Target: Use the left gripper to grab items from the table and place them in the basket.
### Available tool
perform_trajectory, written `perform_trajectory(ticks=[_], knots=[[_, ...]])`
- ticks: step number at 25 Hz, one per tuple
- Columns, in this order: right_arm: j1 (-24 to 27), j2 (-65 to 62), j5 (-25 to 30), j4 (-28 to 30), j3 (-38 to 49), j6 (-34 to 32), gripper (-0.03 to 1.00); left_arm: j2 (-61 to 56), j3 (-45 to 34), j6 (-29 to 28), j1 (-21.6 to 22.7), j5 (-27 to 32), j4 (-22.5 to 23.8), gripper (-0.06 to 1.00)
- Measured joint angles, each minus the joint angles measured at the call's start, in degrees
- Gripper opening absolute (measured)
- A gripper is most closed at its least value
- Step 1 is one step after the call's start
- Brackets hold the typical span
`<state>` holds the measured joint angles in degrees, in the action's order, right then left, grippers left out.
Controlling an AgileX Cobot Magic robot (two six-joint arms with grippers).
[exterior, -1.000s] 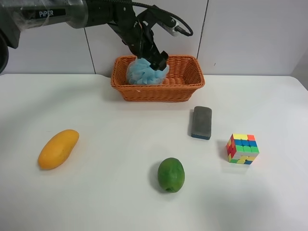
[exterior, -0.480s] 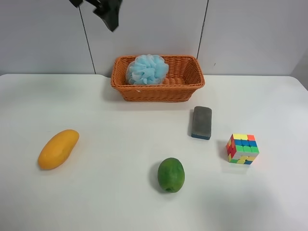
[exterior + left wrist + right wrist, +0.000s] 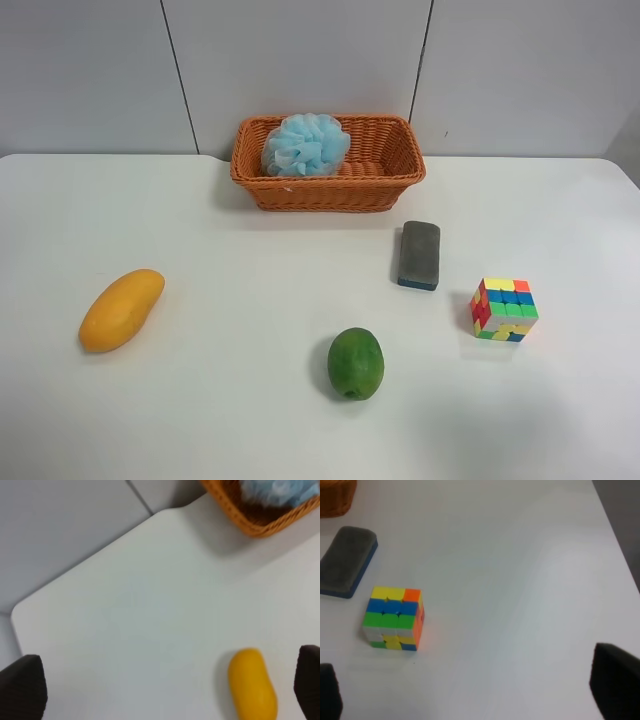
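Observation:
The light-blue pouf (image 3: 306, 144) lies in the left end of the wicker basket (image 3: 330, 192) at the back of the white table (image 3: 250, 250). The mango (image 3: 121, 309), green fruit (image 3: 355, 363), grey eraser (image 3: 418, 254) and puzzle cube (image 3: 504, 309) lie on the table. No arm shows in the exterior high view. My left gripper (image 3: 165, 690) is open and empty, high above the table, with the mango (image 3: 252, 690) below it and the basket (image 3: 250, 522) farther off. My right gripper (image 3: 470, 690) is open and empty, with the cube (image 3: 394, 618) and eraser (image 3: 345, 560) in its view.
A grey panelled wall stands behind the basket. The table's right edge (image 3: 620, 555) shows in the right wrist view, and a rounded table corner (image 3: 20, 612) shows in the left wrist view.
The left gripper let go of the pouf in the basket, rose and left the exterior high view. The pouf stays in the basket. The other items have not moved.

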<state>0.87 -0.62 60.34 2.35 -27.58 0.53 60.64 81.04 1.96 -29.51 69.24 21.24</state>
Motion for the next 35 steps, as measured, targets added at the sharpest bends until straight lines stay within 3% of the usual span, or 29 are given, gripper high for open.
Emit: perform_trajectory(ticks=[4,7,12,16,20,24,29,35], knots=[[0.0,0.0,0.0,0.0,0.0,0.0,0.99,-13.5,-9.8,-3.9,0.1,0.0,1.6,0.99],[0.0,0.0,0.0,0.0,0.0,0.0,0.99,-22.2,-15.9,-5.4,3.4,0.0,1.3,0.99],[0.0,0.0,0.0,0.0,0.0,0.0,0.99,-33.7,-25.0,-5.1,17.0,0.1,-2.4,0.99],[0.0,0.0,0.0,0.0,0.0,0.0,0.99,-40.7,-31.3,-2.0,28.1,0.1,-8.6,0.99],[0.0,0.0,0.0,0.0,0.0,0.0,0.99,-46.5,-37.5,-0.6,34.9,0.1,-16.2,0.99],[0.0,0.0,0.0,0.0,0.0,0.0,0.99,-52.2,-44.3,-0.4,36.8,-2.6,-21.2,0.99],[0.0,0.0,0.0,0.0,0.0,0.0,0.99,-58.1,-50.2,-0.4,36.9,-7.2,-23.5,0.99],[0.0,0.0,0.0,0.0,0.0,0.0,0.99,-60.7,-51.8,-0.4,36.9,-8.0,-23.8,0.99]])
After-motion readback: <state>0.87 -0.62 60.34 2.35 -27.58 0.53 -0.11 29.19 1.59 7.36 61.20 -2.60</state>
